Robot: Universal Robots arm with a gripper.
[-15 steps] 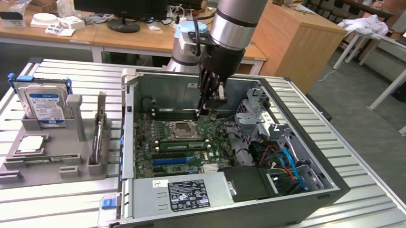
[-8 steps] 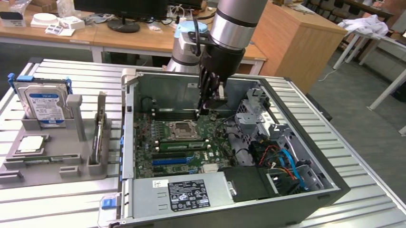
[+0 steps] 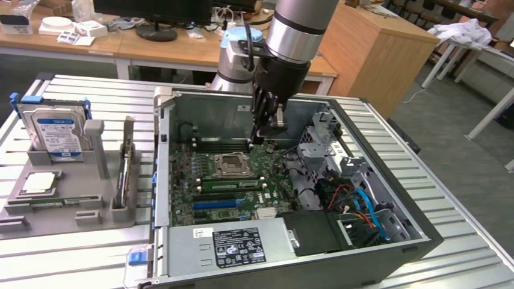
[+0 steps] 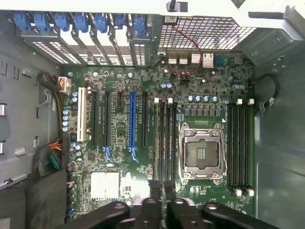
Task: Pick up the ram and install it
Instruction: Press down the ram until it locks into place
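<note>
A green ram [image 3: 229,183] stands on edge in a slot on the near side of the CPU socket [image 3: 233,162]. From the wrist its thin greenish top edge [image 4: 158,143] runs along the slot between white latches. My gripper [image 3: 263,135] hangs inside the open PC case above the motherboard. In the wrist view the gripper [image 4: 162,191] sits just off the near end of that slot. I cannot make out anything held in it.
The case walls [image 3: 165,180] ring the motherboard. The power supply [image 3: 233,244] and a bundle of cables [image 3: 362,205] crowd the front and the exterior view's right. Outside, a grey holder tray [image 3: 72,211] carries a blue-labelled hard drive [image 3: 58,133].
</note>
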